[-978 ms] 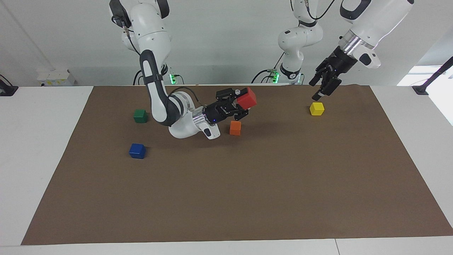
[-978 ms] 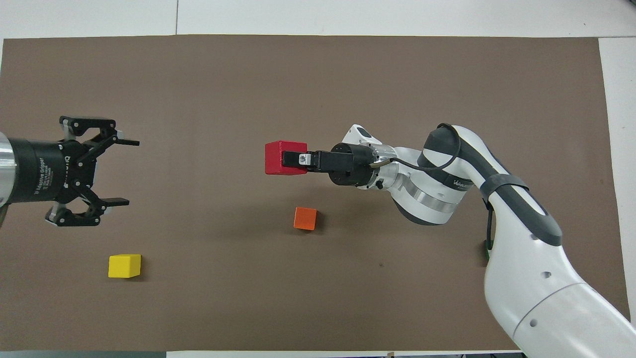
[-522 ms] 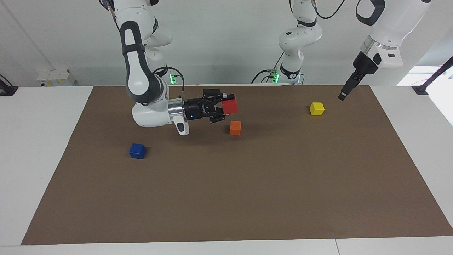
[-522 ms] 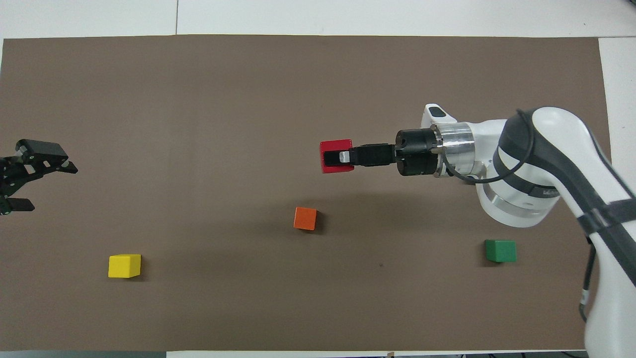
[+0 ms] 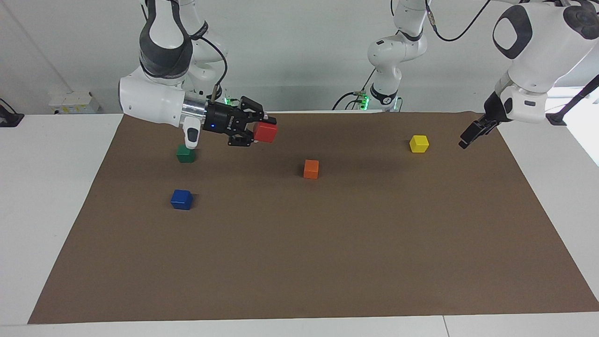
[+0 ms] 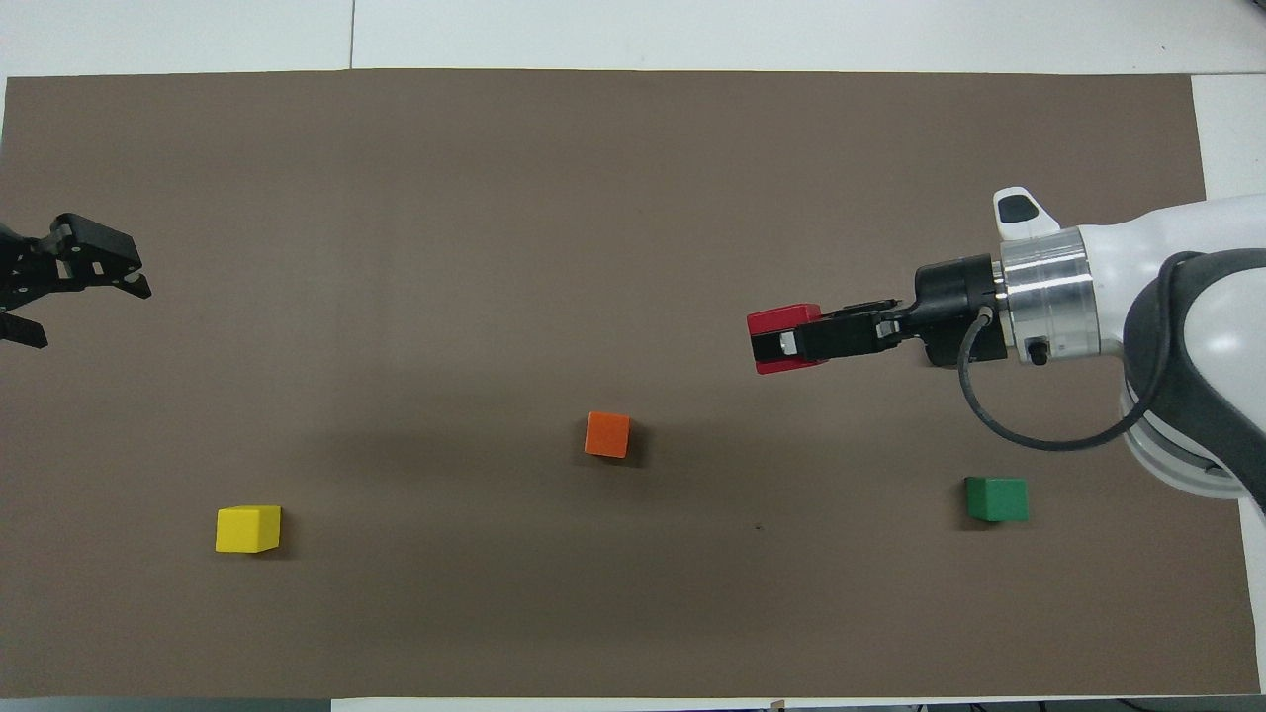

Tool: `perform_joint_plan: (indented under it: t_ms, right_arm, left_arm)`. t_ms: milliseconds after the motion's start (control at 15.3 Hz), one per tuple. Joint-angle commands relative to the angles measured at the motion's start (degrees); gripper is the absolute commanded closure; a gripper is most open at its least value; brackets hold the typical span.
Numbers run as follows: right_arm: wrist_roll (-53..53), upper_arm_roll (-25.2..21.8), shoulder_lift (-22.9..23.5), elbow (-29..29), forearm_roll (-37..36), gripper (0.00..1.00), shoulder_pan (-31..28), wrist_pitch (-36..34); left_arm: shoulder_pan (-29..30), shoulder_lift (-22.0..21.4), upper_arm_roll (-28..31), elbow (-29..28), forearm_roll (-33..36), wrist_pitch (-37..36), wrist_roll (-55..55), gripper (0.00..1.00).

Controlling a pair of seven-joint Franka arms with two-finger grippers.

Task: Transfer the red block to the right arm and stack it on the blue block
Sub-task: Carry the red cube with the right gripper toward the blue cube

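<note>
While the right gripper [image 5: 255, 129] hangs clamped on the red block [image 5: 265, 132] above the mat [image 5: 327, 262], the facing view shows the blue block [image 5: 181, 199] farther from the robots than the green block [image 5: 186, 153]. Overhead, the red block [image 6: 781, 338] sits sideways in that grip, and the left gripper [image 6: 59, 297] hangs spread apart at the mat's edge.
</note>
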Motion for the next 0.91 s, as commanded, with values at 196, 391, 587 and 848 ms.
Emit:
perform_joint_plan:
  t_ms: [196, 391, 587, 848]
  right_arm:
    - [12.8, 0.4, -5.0, 0.2, -24.3, 1.0, -0.7, -1.0]
    - [17.0, 0.4, -5.0, 0.1, -34.7, 1.0, -0.8, -0.6]
    - [22.8, 0.6, -4.9, -0.4, -46.0, 1.0, -0.7, -0.8]
    - [28.3, 0.6, -2.4, -1.9, -55.5, 1.0, -3.3, 1.4]
  left_arm:
    - [-2.6, -2.3, 3.7, -2.0, 1.6, -3.8, 12.1, 0.0]
    - [-2.6, -1.7, 2.8, -2.5, 1.6, 1.3, 12.2, 0.0]
    - [-2.5, 2.5, 1.8, 2.3, 1.6, 0.9, 12.2, 0.0]
    - [-2.5, 0.4, 0.7, -0.2, 1.4, -0.6, 12.6, 0.0]
